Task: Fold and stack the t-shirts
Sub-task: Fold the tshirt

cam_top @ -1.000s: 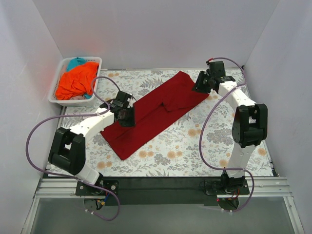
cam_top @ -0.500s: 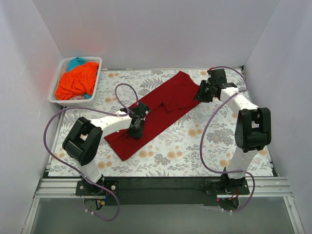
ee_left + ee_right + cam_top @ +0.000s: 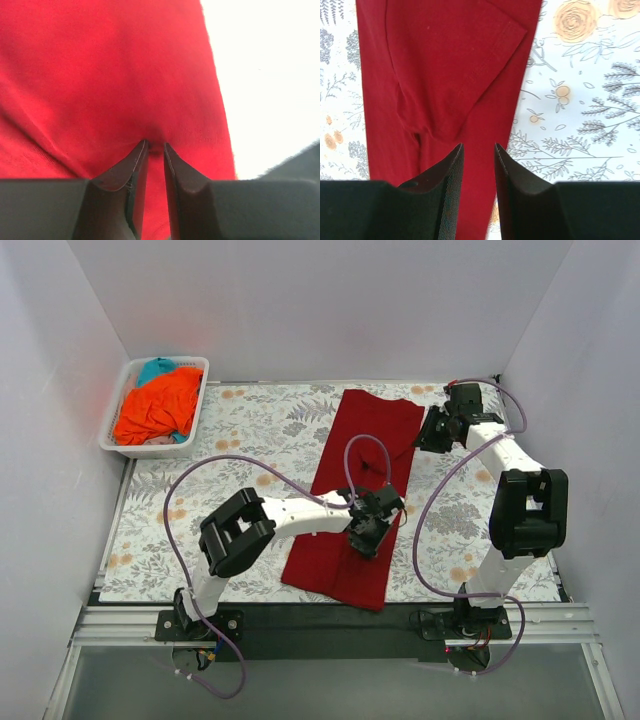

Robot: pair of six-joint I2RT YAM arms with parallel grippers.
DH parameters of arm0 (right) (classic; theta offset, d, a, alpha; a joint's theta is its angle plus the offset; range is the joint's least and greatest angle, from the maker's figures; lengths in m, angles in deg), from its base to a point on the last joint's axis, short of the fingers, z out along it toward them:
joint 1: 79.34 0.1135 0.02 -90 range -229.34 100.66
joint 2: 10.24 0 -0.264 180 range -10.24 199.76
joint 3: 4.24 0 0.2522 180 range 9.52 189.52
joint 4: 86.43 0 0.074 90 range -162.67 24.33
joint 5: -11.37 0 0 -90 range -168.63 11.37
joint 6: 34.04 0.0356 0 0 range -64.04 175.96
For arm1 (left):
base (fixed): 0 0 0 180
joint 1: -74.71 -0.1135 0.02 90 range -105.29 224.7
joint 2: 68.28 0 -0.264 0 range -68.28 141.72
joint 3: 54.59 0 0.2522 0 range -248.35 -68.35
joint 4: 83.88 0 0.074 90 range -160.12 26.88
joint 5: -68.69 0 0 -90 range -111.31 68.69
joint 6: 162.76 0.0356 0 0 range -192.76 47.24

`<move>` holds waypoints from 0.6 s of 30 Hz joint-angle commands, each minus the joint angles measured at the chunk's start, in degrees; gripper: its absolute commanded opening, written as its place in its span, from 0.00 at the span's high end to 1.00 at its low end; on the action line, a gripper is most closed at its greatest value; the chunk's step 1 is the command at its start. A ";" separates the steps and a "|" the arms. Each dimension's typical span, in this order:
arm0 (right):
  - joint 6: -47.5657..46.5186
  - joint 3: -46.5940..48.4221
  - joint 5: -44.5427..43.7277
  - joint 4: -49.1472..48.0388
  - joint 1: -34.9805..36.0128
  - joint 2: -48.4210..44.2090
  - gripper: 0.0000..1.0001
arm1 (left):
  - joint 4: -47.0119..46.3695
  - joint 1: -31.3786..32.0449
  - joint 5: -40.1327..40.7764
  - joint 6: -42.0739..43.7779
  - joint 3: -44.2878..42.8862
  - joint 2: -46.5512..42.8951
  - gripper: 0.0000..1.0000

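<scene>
The dark red t-shirt [image 3: 360,475] lies as a long folded strip on the floral tablecloth, running from the back centre to the near edge. Its sleeve [image 3: 465,65] lies flat on top. My left gripper [image 3: 370,532] sits low on the strip's right edge. In the left wrist view its jaws [image 3: 155,144] are shut on a puckered bit of the red cloth. My right gripper [image 3: 430,432] stands at the strip's upper right edge. Its jaws [image 3: 476,146] are open over the cloth's edge, gripping nothing. The bright orange t-shirt [image 3: 155,405] and the teal t-shirt [image 3: 155,368] lie in the basket.
A white slotted basket [image 3: 116,436] stands at the back left corner. The floral tablecloth [image 3: 200,510] covers the table. White walls close in the left, back and right. The left arm's purple cable [image 3: 365,445] loops over the shirt.
My left gripper has swept right and toward the near edge, dragging the shirt's lower end with it. The strip swung from a diagonal to nearly straight. The right gripper shifted slightly right.
</scene>
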 commanded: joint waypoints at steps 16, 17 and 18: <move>1.16 13.48 1.83 -1.17 4.20 15.57 0.73 | -9.61 -14.96 -5.79 -8.89 12.00 -27.05 0.77; 1.34 15.22 1.56 -1.16 4.73 16.55 0.74 | -9.97 -15.84 -5.44 -9.16 13.40 -29.15 0.76; 1.43 15.94 1.30 -1.08 5.08 17.52 0.75 | -10.49 -17.33 -5.00 -9.51 13.93 -29.95 0.76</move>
